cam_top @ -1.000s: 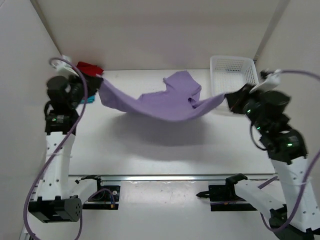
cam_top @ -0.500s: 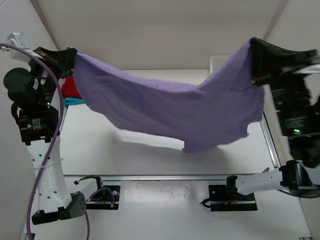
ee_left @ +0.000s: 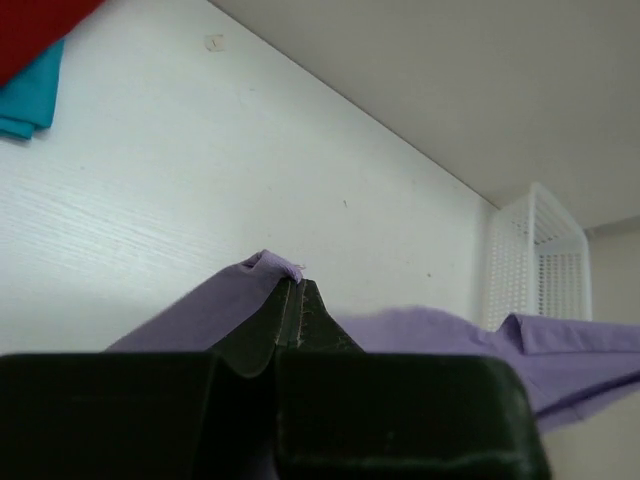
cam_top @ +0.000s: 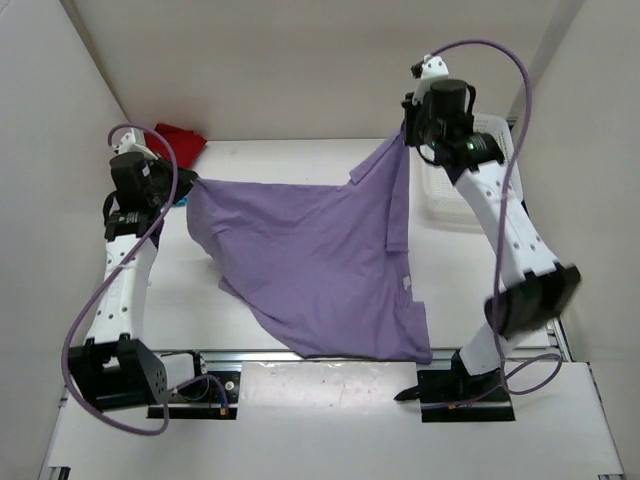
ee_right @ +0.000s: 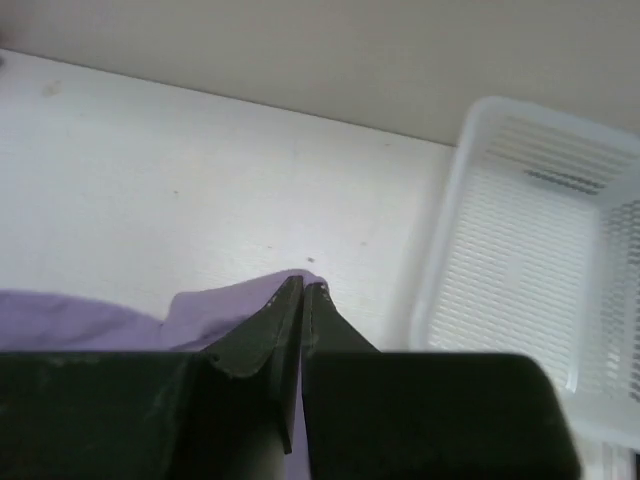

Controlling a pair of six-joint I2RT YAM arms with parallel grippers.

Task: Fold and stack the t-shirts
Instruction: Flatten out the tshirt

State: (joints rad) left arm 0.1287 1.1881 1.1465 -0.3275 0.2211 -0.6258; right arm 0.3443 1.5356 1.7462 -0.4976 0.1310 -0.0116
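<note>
gripping one corner of the pale lilac t-shirt (cam_top: pixel 310 260) with the left end effector (cam_top: pixel 185 182), jaws pressed together on a small peak of cloth, high over the left side of the bench (cam_top: pixel 300 155). gripping another corner with the right end effector (cam_top: pixel 405 135), likewise pinched tight on the fabric, raised higher at the far right, just beside the white mesh basket (cam_top: pixel 497 135). hanging slack between the two along the upper edge, slanting up from left to right. spread in a wide sheet from there toward the near edge of the bench, narrowing to a lower hem at the front rail. lower part either resting on the bench or hanging just over it, unclear which. doubled over in a narrow strip along the right side, below the right grip. in the far left corner, behind the left arm, the dark red t-shirt (cam_top: pixel 178 138) in a heap, touching the teal t-shirt (ee_left: pixel 30 95) next to it.
</note>
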